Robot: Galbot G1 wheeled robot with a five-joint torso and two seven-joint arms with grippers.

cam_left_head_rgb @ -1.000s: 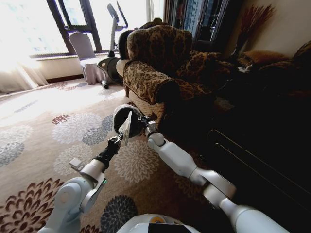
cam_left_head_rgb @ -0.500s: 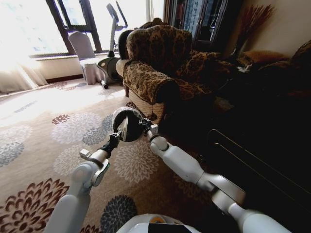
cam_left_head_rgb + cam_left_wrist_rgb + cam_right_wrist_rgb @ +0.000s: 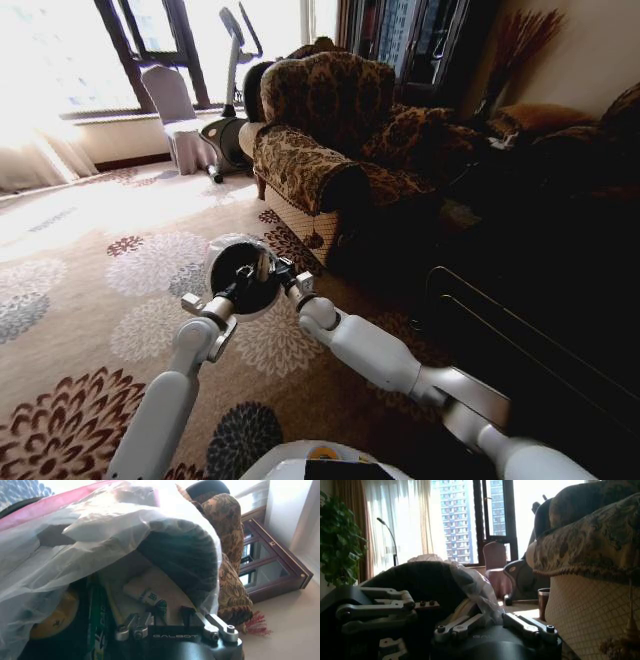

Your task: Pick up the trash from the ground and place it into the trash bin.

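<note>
The fingers (image 3: 145, 619) of the left gripper (image 3: 243, 279) reach down into the mouth of the bin (image 3: 243, 275); in the left wrist view they stand a little apart, with nothing clamped between them. Just past their tips, trash (image 3: 147, 592) lies inside the bin: a pale wrapper with green print, beside a yellow piece and a green one. The liner (image 3: 75, 536) bunches up around the opening.

The right gripper (image 3: 285, 275) is at the bin's rim, on the side toward the armchair (image 3: 330, 140). In the right wrist view its fingers (image 3: 460, 624) touch the bag liner at the rim, but whether they clamp it I cannot tell.

The bin shows tipped, its opening facing the head camera, over the flowered carpet (image 3: 90, 290), with both arms meeting at it. Beyond it is the armchair, and farther off a covered chair (image 3: 180, 120) by the window.
</note>
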